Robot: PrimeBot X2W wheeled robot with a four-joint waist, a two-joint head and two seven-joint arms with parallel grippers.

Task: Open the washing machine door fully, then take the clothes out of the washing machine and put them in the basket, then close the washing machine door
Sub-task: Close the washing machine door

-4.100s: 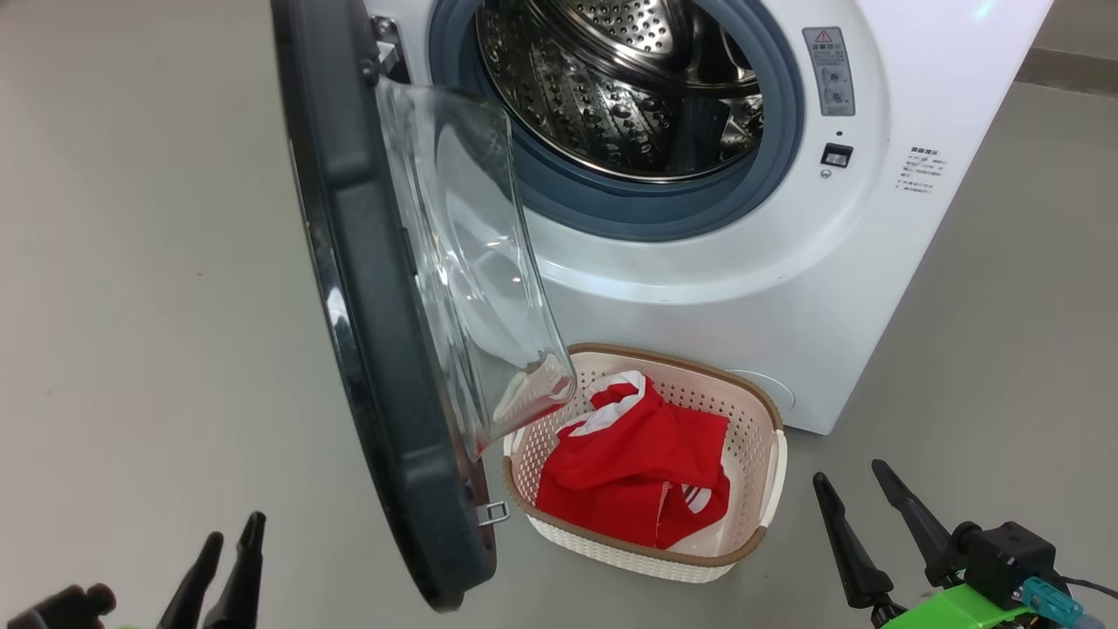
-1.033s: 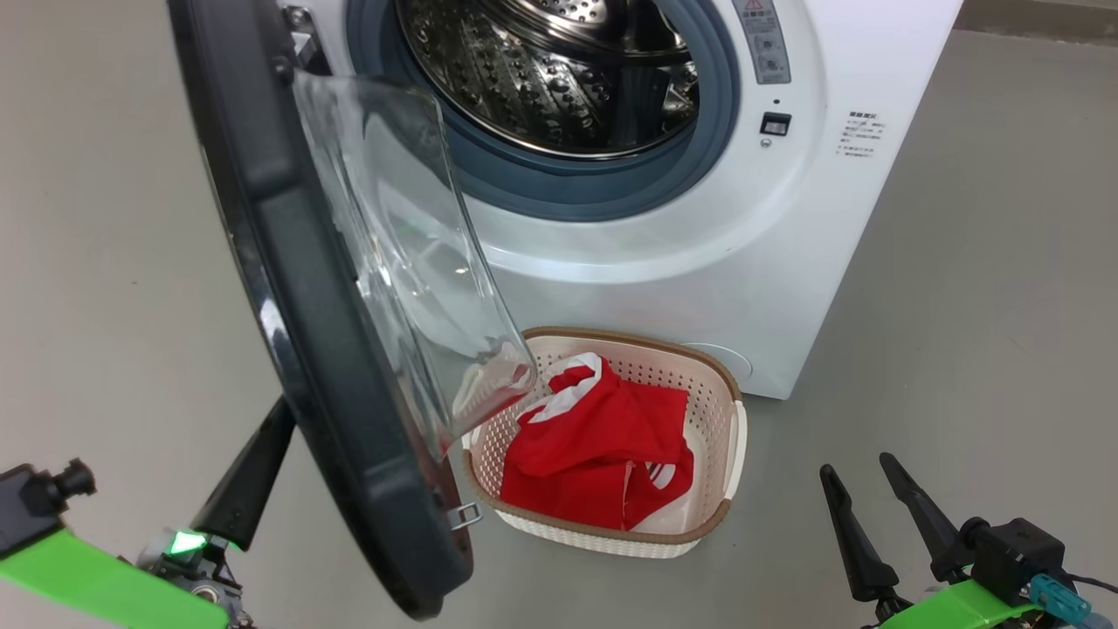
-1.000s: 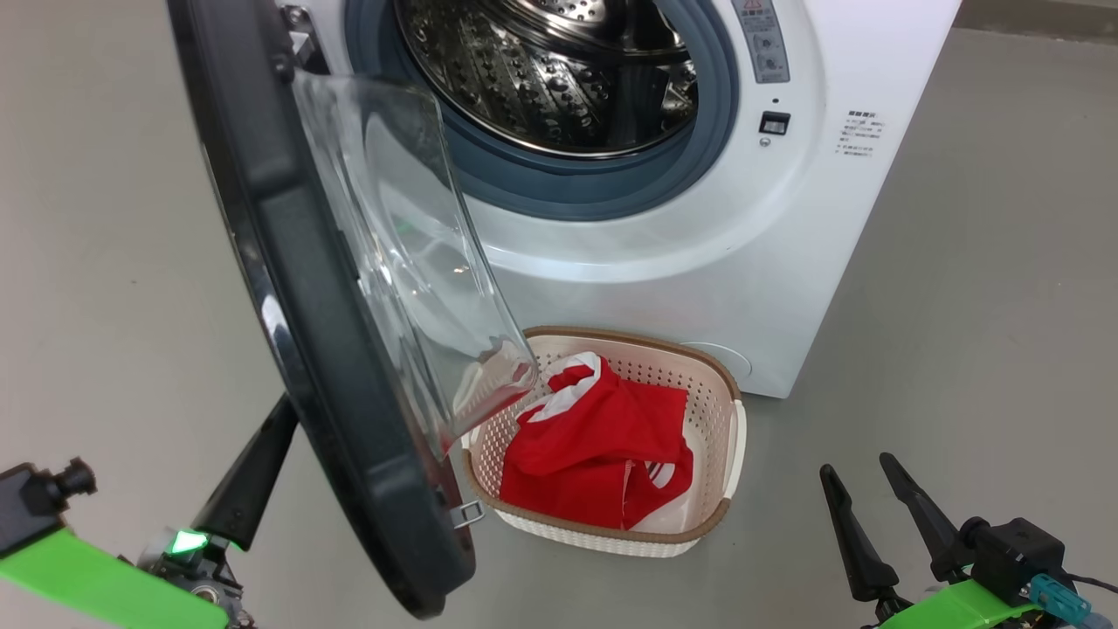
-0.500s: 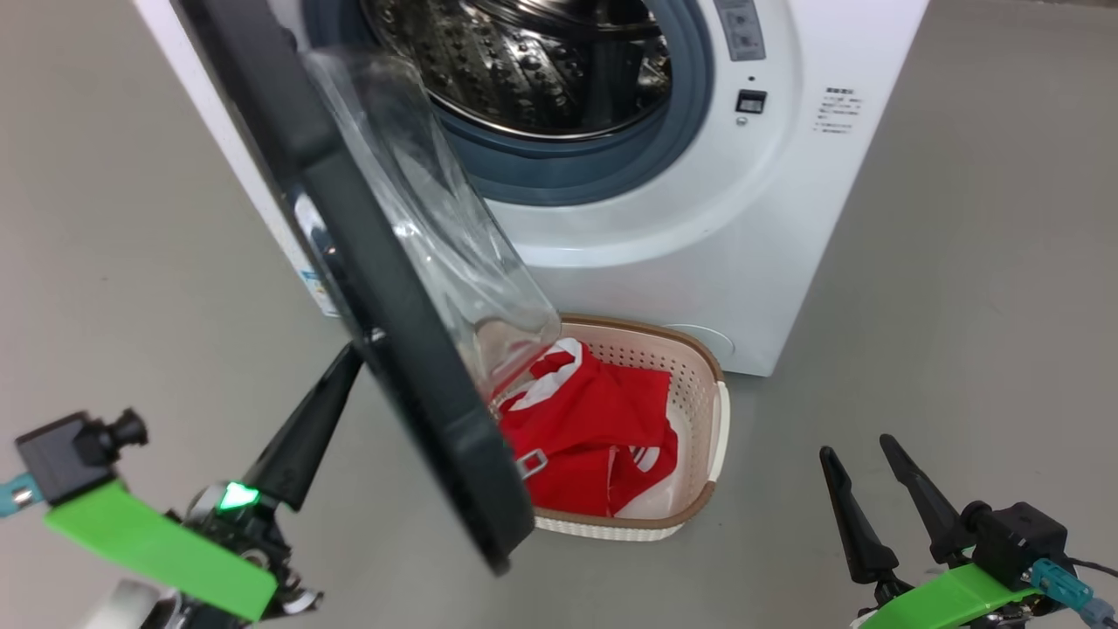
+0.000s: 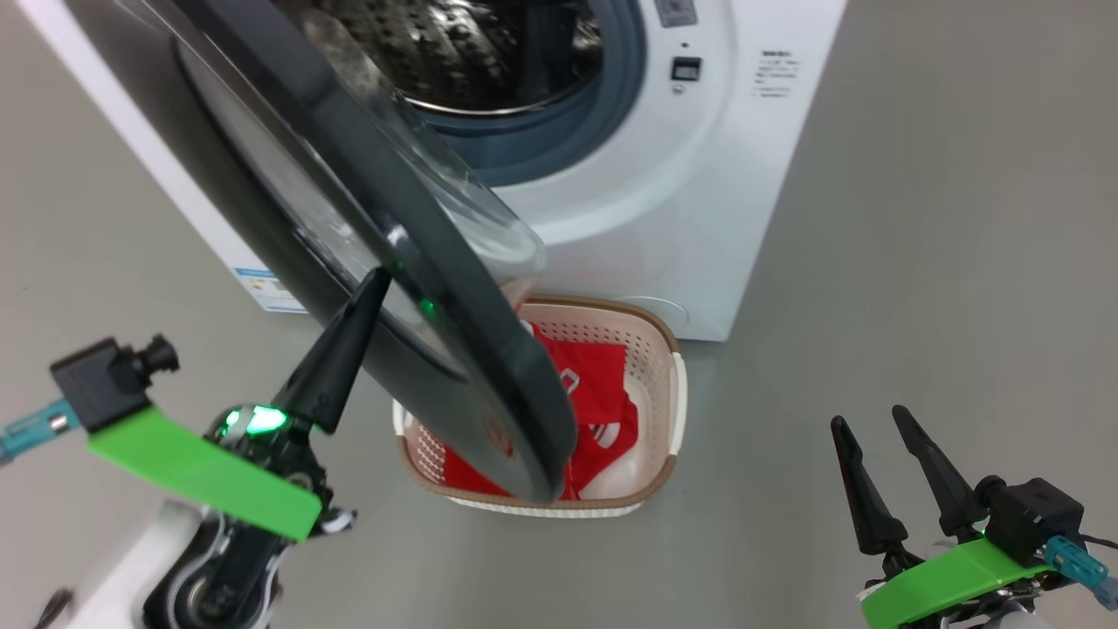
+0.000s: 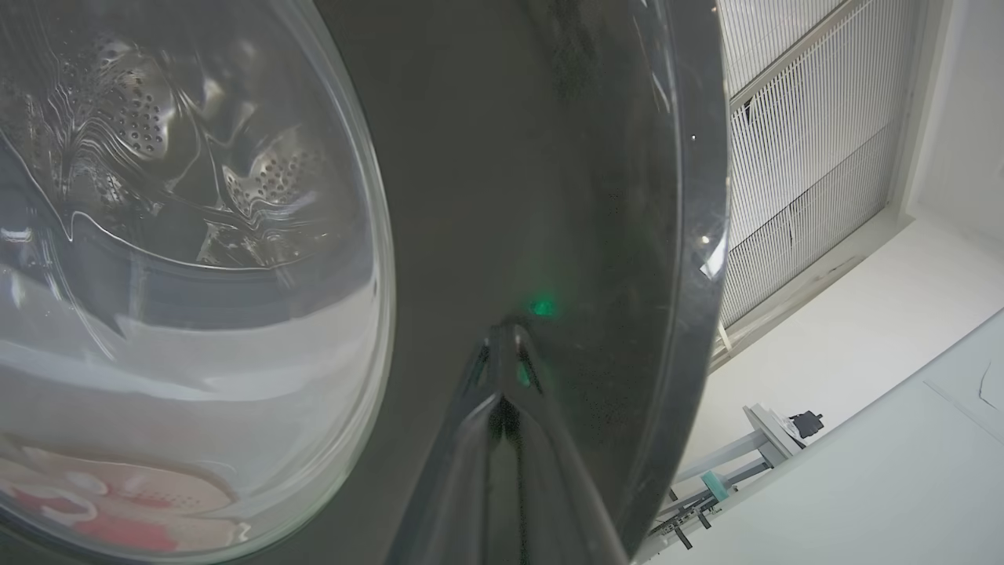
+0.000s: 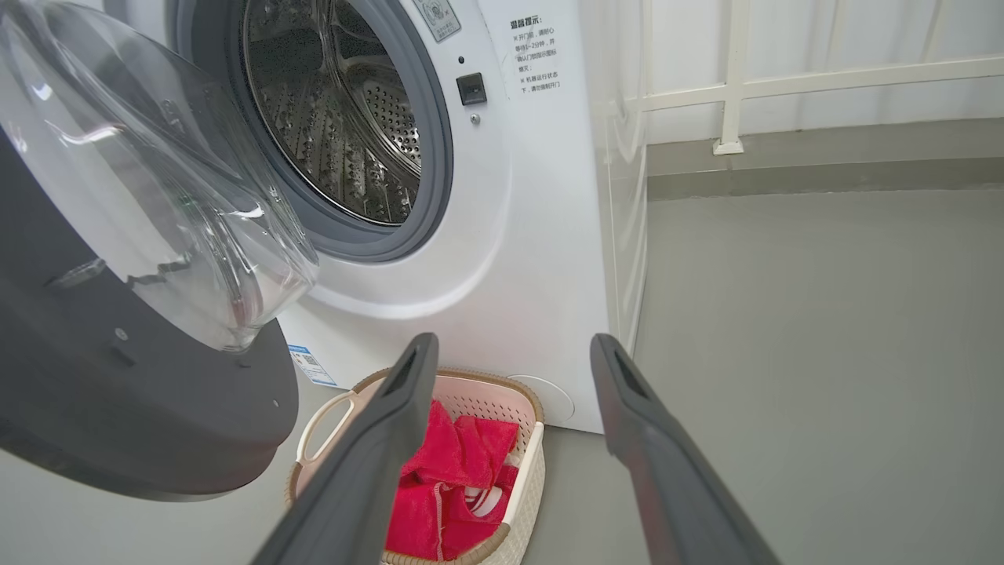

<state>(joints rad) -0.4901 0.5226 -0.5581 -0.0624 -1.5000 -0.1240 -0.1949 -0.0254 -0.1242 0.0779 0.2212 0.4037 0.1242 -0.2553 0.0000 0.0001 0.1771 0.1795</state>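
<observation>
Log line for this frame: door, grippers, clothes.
glossy black round door: half open | left gripper: shut, tip on door's outer face | right gripper: open, empty | red clothes: in cream perforated basket

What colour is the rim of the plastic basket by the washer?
Brown, woven-look, topping the small cream perforated plastic basket; clearest in the head view.

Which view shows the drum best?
The right wrist view: the drum shows large and clear through the open doorway. In the head view the frame cuts its top and the door hides part. The left wrist view gives it warped, through the door glass.
</observation>
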